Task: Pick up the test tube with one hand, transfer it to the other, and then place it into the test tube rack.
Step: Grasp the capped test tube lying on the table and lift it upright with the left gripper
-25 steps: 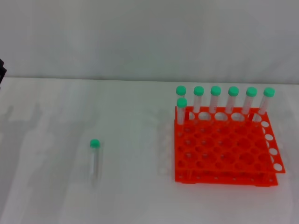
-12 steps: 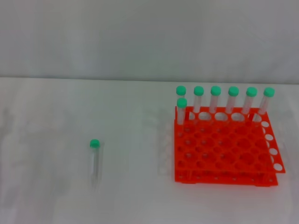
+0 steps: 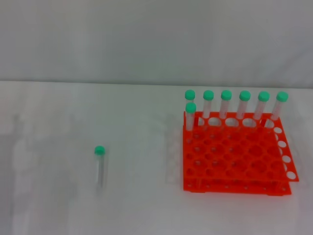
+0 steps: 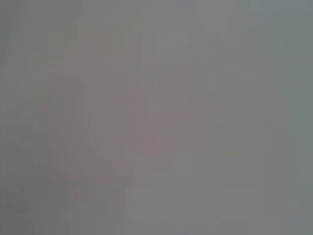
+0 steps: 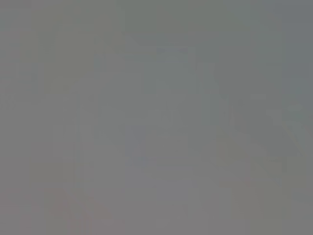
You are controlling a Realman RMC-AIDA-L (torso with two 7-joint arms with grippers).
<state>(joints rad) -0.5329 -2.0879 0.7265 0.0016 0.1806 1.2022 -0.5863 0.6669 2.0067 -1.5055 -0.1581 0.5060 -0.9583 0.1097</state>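
The test tube (image 3: 100, 166), clear with a green cap, lies flat on the white table at the left of the middle, cap pointing away from me. The orange-red test tube rack (image 3: 236, 155) stands on the right. Several green-capped tubes (image 3: 226, 104) stand upright along its far row, and one more (image 3: 190, 115) stands at its far left corner, one row nearer. Neither gripper shows in the head view. Both wrist views show only a plain grey blank.
The white table (image 3: 137, 205) runs to a pale wall at the back. Open tabletop lies between the lying tube and the rack.
A dark part at the far left edge one second ago has left the view. The tube and the rack have not moved.
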